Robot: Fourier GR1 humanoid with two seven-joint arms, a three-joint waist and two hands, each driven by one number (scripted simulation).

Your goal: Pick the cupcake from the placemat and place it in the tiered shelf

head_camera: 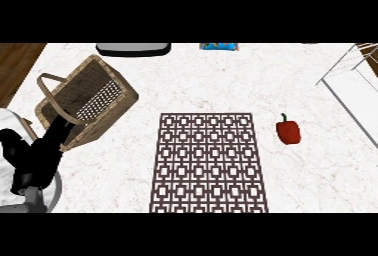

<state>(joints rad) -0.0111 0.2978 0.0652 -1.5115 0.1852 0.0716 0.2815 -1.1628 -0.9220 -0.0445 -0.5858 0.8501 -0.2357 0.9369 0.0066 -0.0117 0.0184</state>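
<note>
The brown patterned placemat lies flat in the middle of the white counter, and no cupcake shows on it or anywhere else in the head view. The white wire tiered shelf stands at the right edge, partly cut off. My left hand rests at the far left, gripping the basket. My right hand is out of view.
A wicker basket with a handle is tilted at the left, held in my left hand. A red bell pepper lies right of the placemat. A grey object and a blue packet sit at the counter's far edge.
</note>
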